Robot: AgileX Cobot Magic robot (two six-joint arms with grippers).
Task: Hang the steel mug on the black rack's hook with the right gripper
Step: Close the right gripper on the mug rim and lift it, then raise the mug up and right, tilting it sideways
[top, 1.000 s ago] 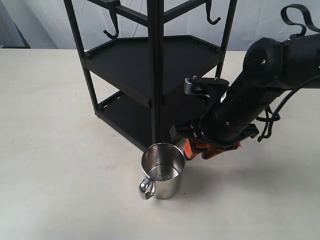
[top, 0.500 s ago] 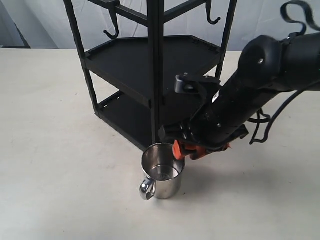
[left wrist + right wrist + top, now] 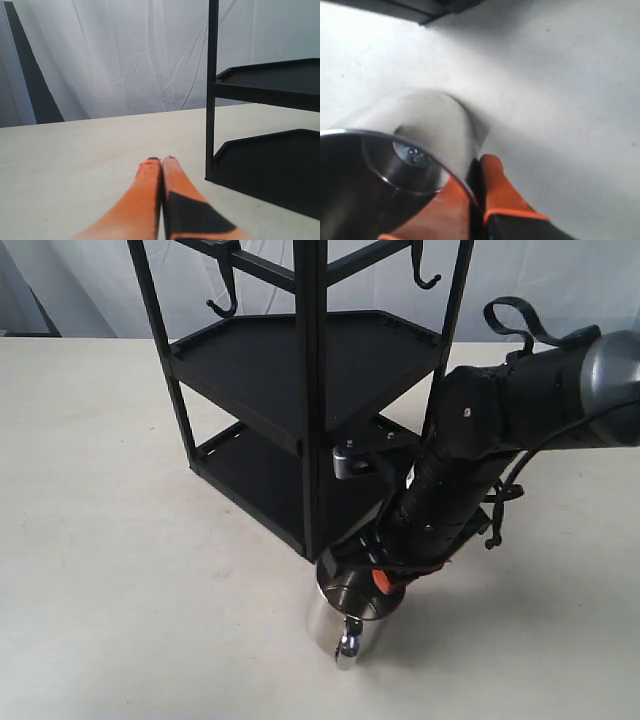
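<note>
The steel mug stands on the table just in front of the black rack, its looped handle facing the camera. My right gripper comes down on its rim from the right. In the right wrist view the mug has its wall pinched between the orange fingers of the right gripper, one finger inside and one outside. Hooks hang from the rack's top crossbars. My left gripper is shut on nothing, well above the table beside the rack.
The rack's two tray shelves and a corner post stand right behind the mug and the right arm. Pale tabletop spreads left and in front. A white curtain hangs behind.
The right gripper dropped and swung left onto the mug's rim and closed on its wall. The mug shifted right and toward the camera, its handle turning to face front.
</note>
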